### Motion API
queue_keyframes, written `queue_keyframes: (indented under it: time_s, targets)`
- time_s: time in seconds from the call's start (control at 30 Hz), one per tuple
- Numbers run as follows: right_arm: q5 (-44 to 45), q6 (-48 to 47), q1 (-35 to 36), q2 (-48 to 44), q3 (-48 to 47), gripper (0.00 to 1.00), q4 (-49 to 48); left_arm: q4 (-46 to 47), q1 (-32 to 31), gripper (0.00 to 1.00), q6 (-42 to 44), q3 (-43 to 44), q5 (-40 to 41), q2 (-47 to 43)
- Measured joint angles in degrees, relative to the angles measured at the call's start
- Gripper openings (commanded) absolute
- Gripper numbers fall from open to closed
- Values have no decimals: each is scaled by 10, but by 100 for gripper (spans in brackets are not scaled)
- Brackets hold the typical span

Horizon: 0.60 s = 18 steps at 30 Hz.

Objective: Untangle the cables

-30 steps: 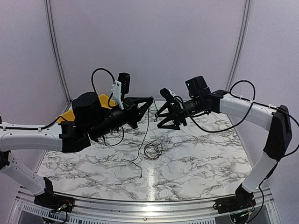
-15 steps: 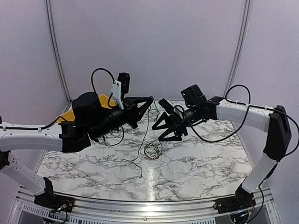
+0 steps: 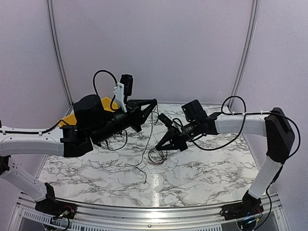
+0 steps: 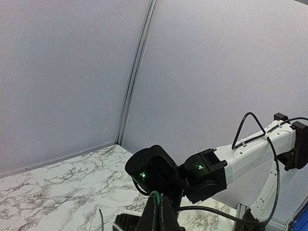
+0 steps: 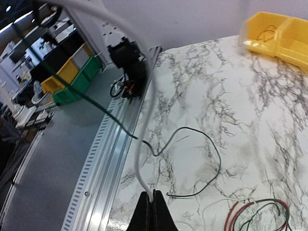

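Note:
The cables are thin wires, with a small looped bundle (image 3: pixel 157 156) lying mid-table. My left gripper (image 3: pixel 154 102) is raised above the table and shut on a thin green wire (image 4: pixel 165 145); strands hang from it down to the bundle. My right gripper (image 3: pixel 158 146) is well above the bundle, and is shut on a white wire (image 5: pixel 143 163) that rises from its tips (image 5: pixel 153 198). In the right wrist view a black wire (image 5: pixel 215 161) loops over the marble, red wires (image 5: pixel 243 211) curl at the lower right, and the green wire (image 5: pixel 82 96) slants across.
A yellow bin (image 3: pixel 71 118) stands at the back left behind my left arm; it also shows in the right wrist view as the yellow bin (image 5: pixel 274 29). The table's metal front rail (image 3: pixel 154 211) runs along the near edge. Grey walls enclose the back and sides.
My right arm has swung down and left from beside the left gripper to well above the bundle, and its jaws have gone from wide open to shut on a white wire. The left arm has stayed put.

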State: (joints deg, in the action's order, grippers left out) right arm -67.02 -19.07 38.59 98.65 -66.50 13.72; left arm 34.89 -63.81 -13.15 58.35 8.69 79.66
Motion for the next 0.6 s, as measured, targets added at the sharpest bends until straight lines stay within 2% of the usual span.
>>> queue_keyframes:
  time_s: [0.1,0.23,0.37,0.5,0.53,0.6]
  targets:
    - [31,40,-27,11,21,0,-38,0,0,0,-2,-1,0,-7]
    - [96,87,-74,71,19,0,-70,0,0,0,-7,-1,-1,-26]
    - [153,118,-110,152,3,0,-64,0,0,0,-9,-1,-1,-57]
    - [185,134,-122,181,-1,0,-54,7,-2,0,-10,-1,0,-85]
    - [188,135,-121,181,-2,2,-52,9,-3,0,-10,-1,0,-89]
    - [189,135,-121,181,-8,19,-50,12,-3,0,-9,-1,2,-92]
